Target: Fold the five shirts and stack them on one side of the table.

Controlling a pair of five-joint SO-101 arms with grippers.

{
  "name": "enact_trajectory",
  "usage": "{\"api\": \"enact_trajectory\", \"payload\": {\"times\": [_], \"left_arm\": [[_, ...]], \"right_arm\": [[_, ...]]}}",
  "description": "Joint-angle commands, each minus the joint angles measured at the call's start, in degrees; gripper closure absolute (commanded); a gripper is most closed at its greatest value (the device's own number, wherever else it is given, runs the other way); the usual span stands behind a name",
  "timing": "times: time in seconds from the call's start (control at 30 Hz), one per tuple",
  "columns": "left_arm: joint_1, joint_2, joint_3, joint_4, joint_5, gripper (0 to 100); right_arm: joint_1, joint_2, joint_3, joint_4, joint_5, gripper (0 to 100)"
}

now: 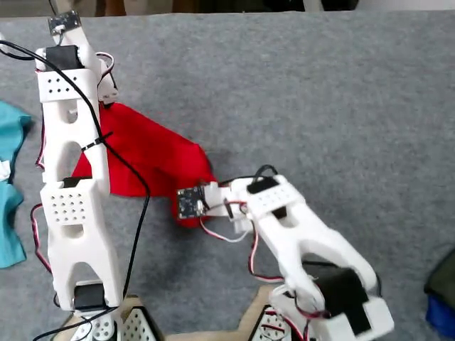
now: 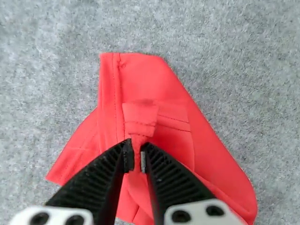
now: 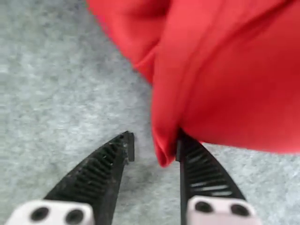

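Nearby, at the table's left edge, teal cloth lies well apart from the red shirt. At the right edge toward the front sits dark and blue cloth. The red shirt lies crumpled on the grey table cover, left of the middle. The left arm stretches over it from the front, and its white links cover the shirt's left part in the high view. A black cable hangs across the arm and the red fabric. The right arm comes in from the front, and its wrist end sits over the shirt's near right corner. The left gripper has its jaws drawn almost together, pinching a small raised fold of the red shirt. The right gripper has its jaws standing apart over the grey cover. A hanging red edge lies between them and touches one finger, while the other finger is clear of the cloth. The teal cloth is cut off by the frame's edge and shows as two lobes, so whether it is one garment or two cannot be told. The dark and blue cloth is cut off as well, and its shape is unclear. Counted: one red shirt, one teal patch, one dark and blue heap, two arms, two grippers.
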Motion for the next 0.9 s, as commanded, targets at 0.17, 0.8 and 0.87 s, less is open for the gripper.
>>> {"api": "enact_trajectory", "payload": {"times": [0.17, 0.8, 0.87], "left_arm": [[-0.8, -4.1, 0.1, 0.5, 0.0, 98], [-0.8, -4.8, -0.5, 0.5, 0.2, 98], [-0.8, -5.2, -1.4, 0.5, 0.3, 98]], "right_arm": [[4.7, 6.5, -9.2, 1.6, -0.8, 96.7], [7.9, -9.4, -19.8, 9.9, -3.4, 99.3], [7.9, -14.0, -21.6, 11.1, -5.5, 99.3]]}}
